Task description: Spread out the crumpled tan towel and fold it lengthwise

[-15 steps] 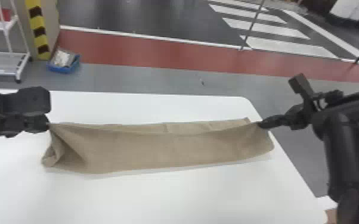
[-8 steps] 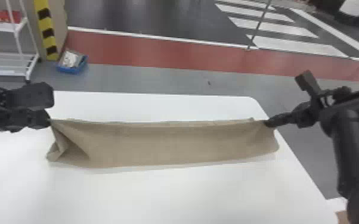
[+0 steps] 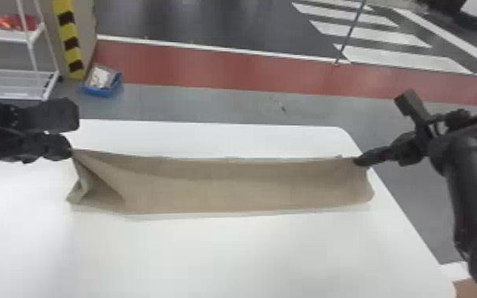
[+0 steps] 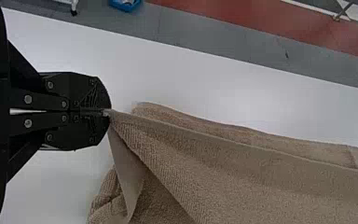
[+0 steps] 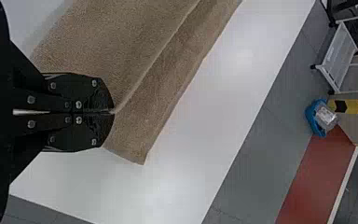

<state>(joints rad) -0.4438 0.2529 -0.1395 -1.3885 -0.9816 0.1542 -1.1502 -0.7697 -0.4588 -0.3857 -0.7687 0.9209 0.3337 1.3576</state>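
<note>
My left gripper (image 3: pixel 70 152) holds the upper left corner of the tan towel (image 3: pixel 226 186), and my right gripper (image 3: pixel 358 160) holds its upper right corner. Between them the upper edge is drawn nearly straight, and the towel forms a long band across the table. Its left end is creased, with a small fold tucked at the lower corner. In the left wrist view the left gripper (image 4: pixel 107 112) is closed on the towel's hem (image 4: pixel 205 140). The right wrist view has the right gripper (image 5: pixel 113 112) pinching an edge, with another layer of towel (image 5: pixel 142 126) beyond it.
The white table (image 3: pixel 249 257) extends in front of the towel, and a strip of it lies behind. Its right edge runs below my right arm. On the floor beyond stand a blue bin (image 3: pixel 103 85) and a white shelf rack (image 3: pixel 12 83).
The head view has shifted slightly. Both grippers still hold the towel; its upper edge is straighter, and the back layer that showed behind it is now almost hidden in the head view.
</note>
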